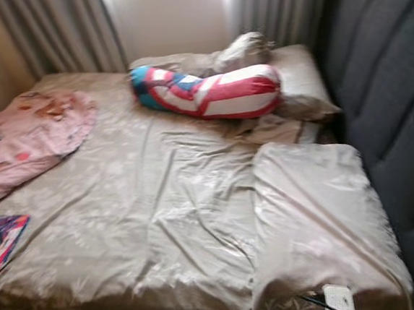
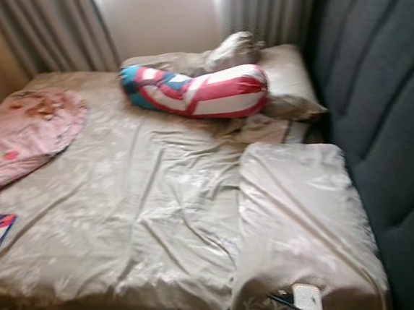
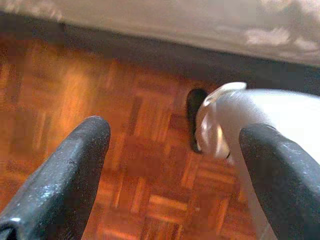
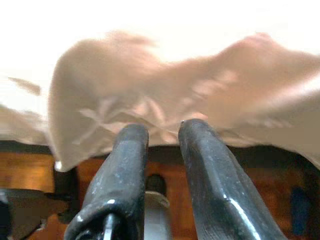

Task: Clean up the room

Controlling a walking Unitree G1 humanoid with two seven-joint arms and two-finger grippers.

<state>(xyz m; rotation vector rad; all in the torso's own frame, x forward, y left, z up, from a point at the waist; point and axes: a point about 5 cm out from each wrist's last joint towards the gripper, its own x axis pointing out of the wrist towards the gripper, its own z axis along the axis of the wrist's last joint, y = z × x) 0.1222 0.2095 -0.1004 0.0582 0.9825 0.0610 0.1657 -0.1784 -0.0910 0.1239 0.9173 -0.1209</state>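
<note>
Left gripper (image 3: 175, 165) hangs low w/ fingers spread wide, holding nothing, over parquet floor (image 3: 75, 100) beside the bed edge; right gripper (image 4: 162, 137) has fingers nearly together, a narrow gap, tips just in front of the beige sheet (image 1: 160, 202) overhang. No readable writing or brands anywhere — bed carries a red-white-blue bolster (image 1: 209, 91), pink blanket (image 1: 24, 138) and a colourful book (image 1: 2, 238) at its left edge.

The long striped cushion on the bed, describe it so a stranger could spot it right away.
On the bed, look to the far end under the curtains. The bolster cushion lies across the beige pillows. Its red, white and blue stripes stand out against the plain bedding.
</note>
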